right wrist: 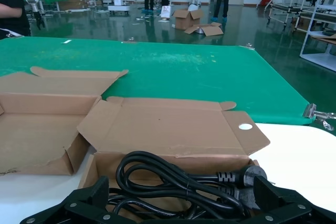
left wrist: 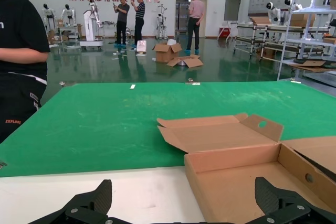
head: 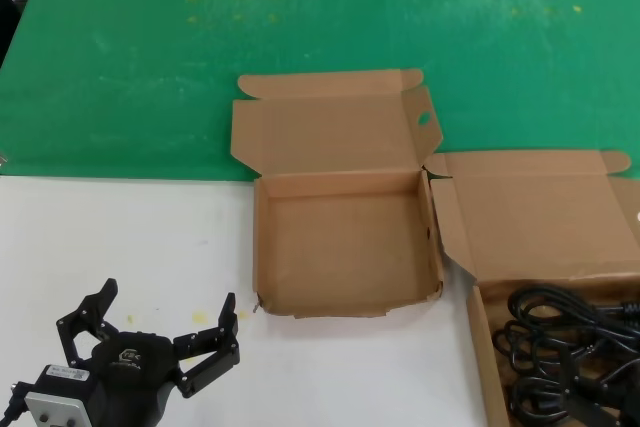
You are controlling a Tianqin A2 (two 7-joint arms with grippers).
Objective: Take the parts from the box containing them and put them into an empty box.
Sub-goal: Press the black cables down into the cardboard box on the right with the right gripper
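left gripper (head: 158, 325): parked low at about 7 o'clock over the white surface (head: 120, 247), fingers spread wide, nothing held
empty box (head: 345, 247): seen dead centre, lid flipped back onto the green mat (head: 120, 67)
box of cords (head: 545, 217): found at 4 o'clock, black power cords (head: 570, 347) piled inside
right gripper (right wrist: 178, 203): hung just above the cords, fingers wide

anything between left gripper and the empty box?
No: in the head view only bare white table lies between the left gripper and the empty box.
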